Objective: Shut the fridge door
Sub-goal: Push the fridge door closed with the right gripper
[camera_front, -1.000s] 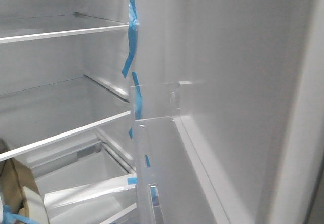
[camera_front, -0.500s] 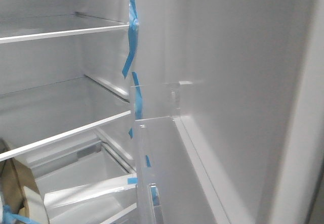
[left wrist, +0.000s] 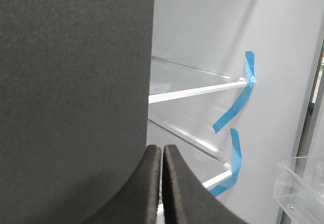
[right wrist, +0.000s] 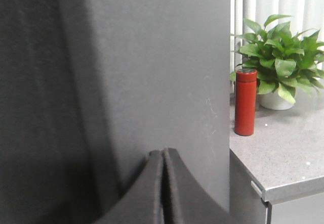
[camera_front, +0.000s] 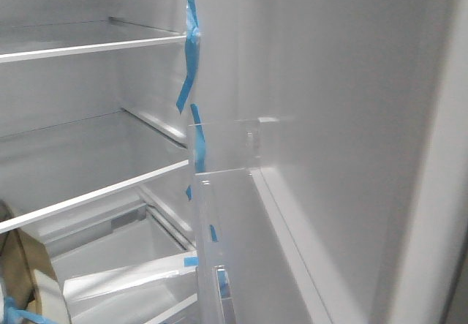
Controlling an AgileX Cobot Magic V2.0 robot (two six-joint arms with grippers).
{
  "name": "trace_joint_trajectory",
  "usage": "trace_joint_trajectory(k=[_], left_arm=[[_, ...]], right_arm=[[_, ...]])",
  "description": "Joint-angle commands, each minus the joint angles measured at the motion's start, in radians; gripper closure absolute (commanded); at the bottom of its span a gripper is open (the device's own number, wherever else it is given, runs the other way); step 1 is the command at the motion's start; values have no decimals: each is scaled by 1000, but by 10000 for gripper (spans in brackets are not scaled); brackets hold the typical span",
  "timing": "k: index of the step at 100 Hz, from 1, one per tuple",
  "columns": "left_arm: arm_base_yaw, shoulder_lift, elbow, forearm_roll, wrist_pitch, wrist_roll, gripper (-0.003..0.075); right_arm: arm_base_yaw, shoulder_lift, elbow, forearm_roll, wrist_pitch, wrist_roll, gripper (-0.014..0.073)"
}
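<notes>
The fridge door stands open. Its white inner lining point(camera_front: 344, 104) fills the right of the front view, with a clear bin point(camera_front: 223, 148) and blue tape strips point(camera_front: 190, 53) at its edge. Its matte dark grey outer face point(right wrist: 152, 67) fills most of the right wrist view, and my right gripper point(right wrist: 163, 154) is shut and empty with its tips close to that face. My left gripper point(left wrist: 162, 149) is shut and empty beside the edge of a dark grey panel point(left wrist: 76, 82), facing the fridge interior. Neither gripper shows in the front view.
Glass shelves point(camera_front: 95, 46) and a lower drawer point(camera_front: 131, 280) are inside the fridge. A brown cardboard box is at the lower left. A grey counter point(right wrist: 283, 153) beside the door carries a red bottle point(right wrist: 245, 102) and a potted plant point(right wrist: 276, 57).
</notes>
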Motion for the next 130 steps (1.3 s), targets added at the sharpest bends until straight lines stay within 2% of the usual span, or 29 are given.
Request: trace_joint_trajectory(k=[1,40,84,130], left_arm=[[-2,19,28,-2,-77,-3,741],[-2,19,28,-2,-77,-3,741],[-2,19,28,-2,-77,-3,741],[-2,19,28,-2,-77,-3,741]], right_arm=[[14,31,-23,22,-97,-5,670],[133,102,-23,26,-156,-5,670],[320,250,-23,26,-320,-7,670],[396,472,-36,26,-524,-7,670]])
